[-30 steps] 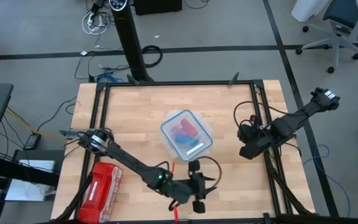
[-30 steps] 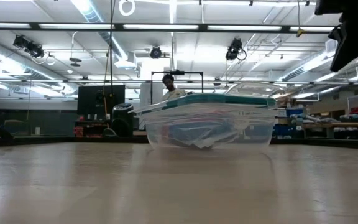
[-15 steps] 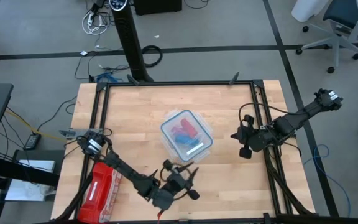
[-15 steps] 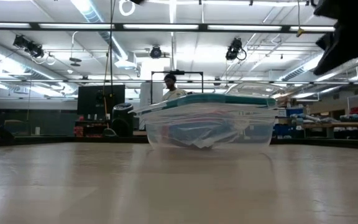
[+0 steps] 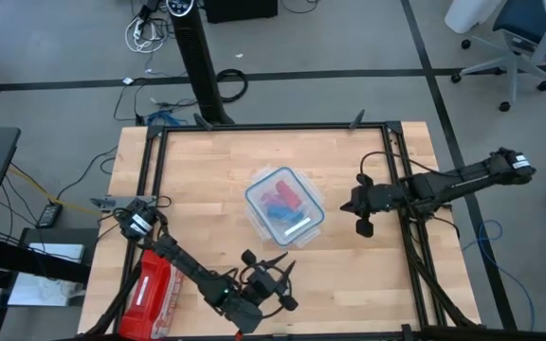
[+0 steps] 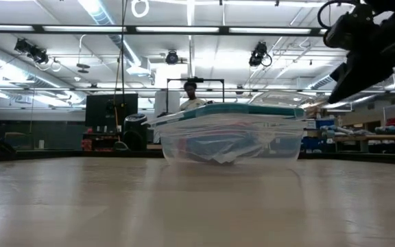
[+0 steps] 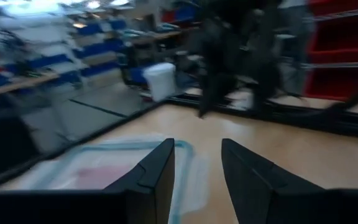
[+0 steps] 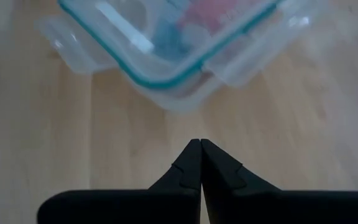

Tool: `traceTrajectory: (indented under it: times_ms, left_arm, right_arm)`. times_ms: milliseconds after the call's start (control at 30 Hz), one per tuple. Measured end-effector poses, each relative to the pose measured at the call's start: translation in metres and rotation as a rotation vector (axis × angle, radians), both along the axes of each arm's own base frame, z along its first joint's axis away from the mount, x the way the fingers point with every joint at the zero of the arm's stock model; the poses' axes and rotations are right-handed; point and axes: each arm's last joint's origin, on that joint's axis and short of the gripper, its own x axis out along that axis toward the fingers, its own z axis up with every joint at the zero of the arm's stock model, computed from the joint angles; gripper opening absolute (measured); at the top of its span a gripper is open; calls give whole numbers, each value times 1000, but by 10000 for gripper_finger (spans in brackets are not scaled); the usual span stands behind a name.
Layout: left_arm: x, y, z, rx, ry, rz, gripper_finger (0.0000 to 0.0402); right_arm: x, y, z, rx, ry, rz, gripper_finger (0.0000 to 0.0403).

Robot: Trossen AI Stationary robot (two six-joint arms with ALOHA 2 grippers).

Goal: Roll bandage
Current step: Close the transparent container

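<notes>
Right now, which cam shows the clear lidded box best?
High view: the whole clear lidded box shows from above, blue and red contents visible. Low view gives only its side; right wrist shows one corner; left wrist a blur.

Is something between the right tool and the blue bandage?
Yes. The bandage lies inside the clear box, and the lid with the teal rim is on it. The right tool, shut, hovers beside the box, so the lid blocks the way.
</notes>
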Motion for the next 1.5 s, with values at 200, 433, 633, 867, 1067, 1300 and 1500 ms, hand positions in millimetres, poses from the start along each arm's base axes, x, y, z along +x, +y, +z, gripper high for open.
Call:
traceTrajectory:
  times_ms: [200, 433, 633, 867, 1067, 1300, 1500]
  left_arm:
    - [10, 17, -25, -182, 74, -196, 135]
    - [10, 45, -13, -212, 186, -184, 135]
    - [-9, 65, 20, -190, 266, -130, 135]
    - [-39, 70, 32, -247, 326, -79, 135]
    - [-57, 65, 20, -332, 347, -48, 135]
    - [-72, 61, 0, -408, 363, -49, 135]
    - [-79, 69, -18, -408, 418, -23, 135]
  right_arm:
    - [8, -4, 7, 34, -87, 54, 5]
    - [9, -8, 8, 26, -103, 68, 3]
    - [10, -12, 8, 24, -99, 53, 7]
    - [11, -18, 8, -29, -93, 70, 5]
    - [10, -34, 7, -38, -85, 27, 3]
    - [12, -50, 4, 62, -78, 49, 5]
    - [19, -57, -5, 78, -30, 60, 4]
